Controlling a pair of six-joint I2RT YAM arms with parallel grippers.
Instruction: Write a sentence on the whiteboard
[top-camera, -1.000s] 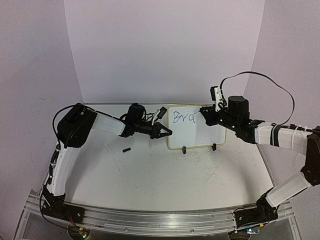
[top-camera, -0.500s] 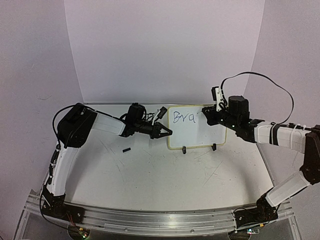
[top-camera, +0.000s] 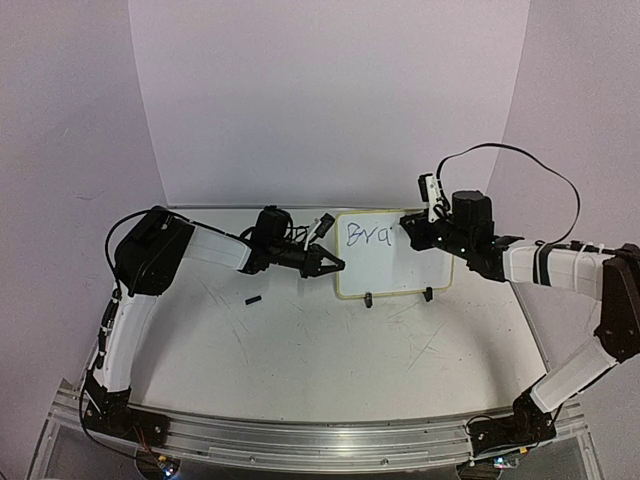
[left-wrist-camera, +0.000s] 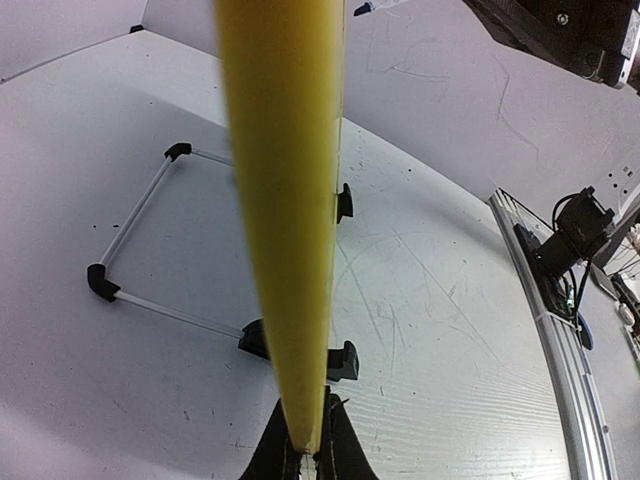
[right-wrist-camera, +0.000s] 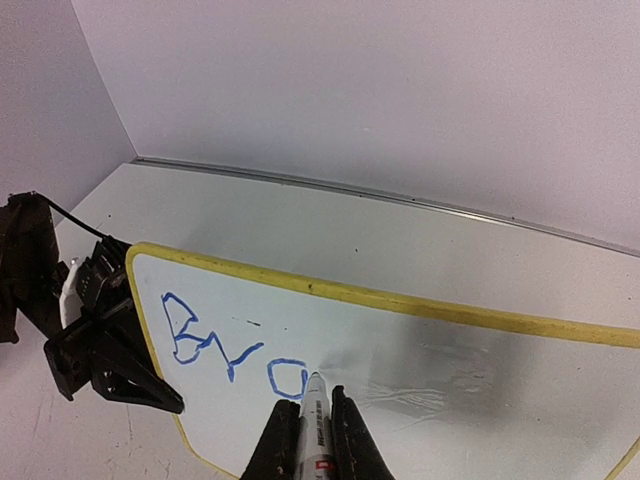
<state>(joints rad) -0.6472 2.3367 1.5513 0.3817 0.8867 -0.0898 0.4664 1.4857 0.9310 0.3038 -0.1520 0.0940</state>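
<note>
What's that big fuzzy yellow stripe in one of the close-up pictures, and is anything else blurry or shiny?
Left wrist view: that's the whiteboard, its yellow rim edge-on and too near the lens to focus; the table behind is sharp. Right wrist view: crisp blue letters, a pale sheen on the board right of the marker. Top view: soft even light, faint shadows.

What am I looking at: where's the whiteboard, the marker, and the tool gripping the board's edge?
whiteboard (top-camera: 390, 272): top external view, bare white face.
marker (right-wrist-camera: 317, 425): right wrist view, white barrel.
left tool (top-camera: 337, 266): top external view, fingertips at the board's left rim.
</note>
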